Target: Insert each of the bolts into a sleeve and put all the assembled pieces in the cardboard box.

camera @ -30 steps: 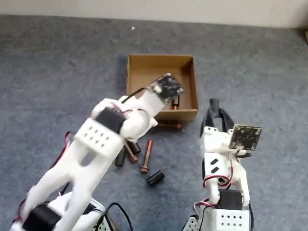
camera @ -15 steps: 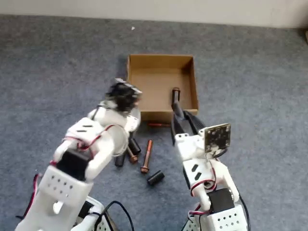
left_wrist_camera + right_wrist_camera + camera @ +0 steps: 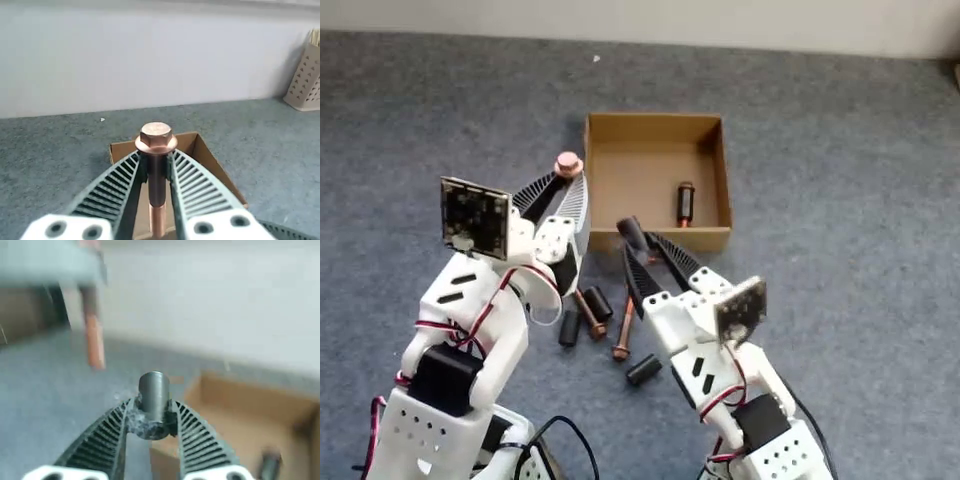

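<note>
Two arms work over a grey carpet [image 3: 840, 150]. The cardboard box [image 3: 655, 121] sits at the far middle, with one assembled piece [image 3: 686, 203] lying inside near the right wall. The left gripper [image 3: 567, 182] is raised just beside the box's left wall and clamped on a copper bolt [image 3: 567, 163]. In the left wrist view the bolt stands upright, hex head on top and shank running down between the jaws. The right gripper [image 3: 638, 245] is at the box's front wall, pinched on a black sleeve [image 3: 628, 229], whose open end points up and away in the right wrist view. That view also shows the bolt's shank hanging near the sleeve, off to one side and not lined up with it. At least two loose bolts [image 3: 623, 325] and three loose sleeves [image 3: 642, 370] lie on the carpet between the arms. The step in hand is probably mating the bolt with the sleeve in mid-air. The next move needs the shank tip brought over the sleeve bore with both axes matched, then a straight push. A tilt would likely jam it on the rim.
</note>
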Robot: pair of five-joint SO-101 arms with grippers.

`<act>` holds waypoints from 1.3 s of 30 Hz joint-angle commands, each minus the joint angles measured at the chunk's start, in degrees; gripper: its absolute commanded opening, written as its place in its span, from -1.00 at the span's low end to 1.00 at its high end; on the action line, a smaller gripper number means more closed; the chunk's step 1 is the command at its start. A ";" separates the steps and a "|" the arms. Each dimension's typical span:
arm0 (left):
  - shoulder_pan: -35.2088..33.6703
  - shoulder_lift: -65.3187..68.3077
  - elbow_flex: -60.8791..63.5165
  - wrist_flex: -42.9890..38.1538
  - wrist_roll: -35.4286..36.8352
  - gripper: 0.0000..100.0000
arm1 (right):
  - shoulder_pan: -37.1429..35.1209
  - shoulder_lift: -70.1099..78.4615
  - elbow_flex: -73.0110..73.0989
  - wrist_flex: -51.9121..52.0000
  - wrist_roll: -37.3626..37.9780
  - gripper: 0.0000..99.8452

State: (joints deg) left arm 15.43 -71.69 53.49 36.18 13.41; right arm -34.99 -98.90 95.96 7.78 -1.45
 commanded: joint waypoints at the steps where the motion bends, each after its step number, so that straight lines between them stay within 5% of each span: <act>1: -0.66 -0.92 -0.40 -2.55 1.14 -0.99 | -1.10 -0.92 7.69 -5.05 -0.18 -0.99; 12: -5.76 -0.92 11.74 -15.74 0.97 -0.99 | -7.52 -0.92 7.69 -5.14 -0.18 -0.99; 39: -9.10 -0.92 16.40 -17.85 0.79 -0.99 | -11.65 -0.92 -0.66 -5.05 -0.44 -0.99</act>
State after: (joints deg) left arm 6.46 -71.87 70.55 20.35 13.85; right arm -46.24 -98.90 95.96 4.79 -1.45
